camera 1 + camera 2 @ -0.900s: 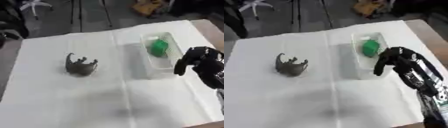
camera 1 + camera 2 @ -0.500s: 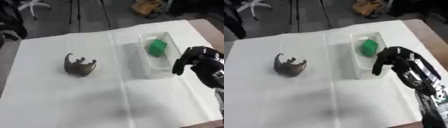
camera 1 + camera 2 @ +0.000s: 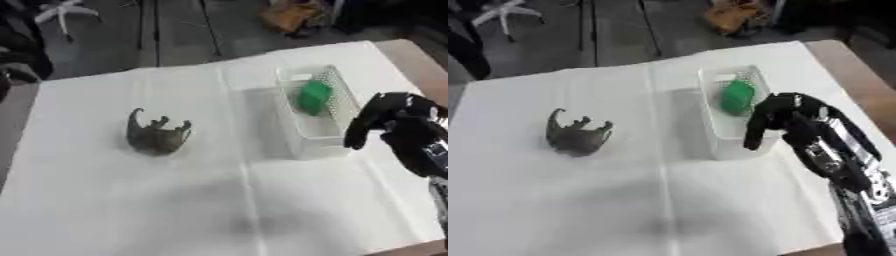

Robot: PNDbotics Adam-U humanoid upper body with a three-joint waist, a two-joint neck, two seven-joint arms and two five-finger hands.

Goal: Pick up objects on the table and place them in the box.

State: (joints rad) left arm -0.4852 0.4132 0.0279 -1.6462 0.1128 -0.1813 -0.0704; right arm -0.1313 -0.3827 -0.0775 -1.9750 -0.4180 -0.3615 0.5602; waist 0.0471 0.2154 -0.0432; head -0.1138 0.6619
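A white-covered table (image 3: 105,200) fills most of the frame, tilted so its far edge runs along the top. At the right edge the robot's right hand (image 3: 785,122) hangs beside the near end of the clear box (image 3: 331,139), fingers curled downward and holding nothing. The box sits upper right of centre, its long axis running away from the camera, with a green object (image 3: 312,97) already lying in its far half. Left of centre, well apart from the box, lies the remaining piece, a dark grey dinosaur-like toy (image 3: 156,136). It lies to the left of the right hand, across the box. The left hand is only just in view at the far left edge.
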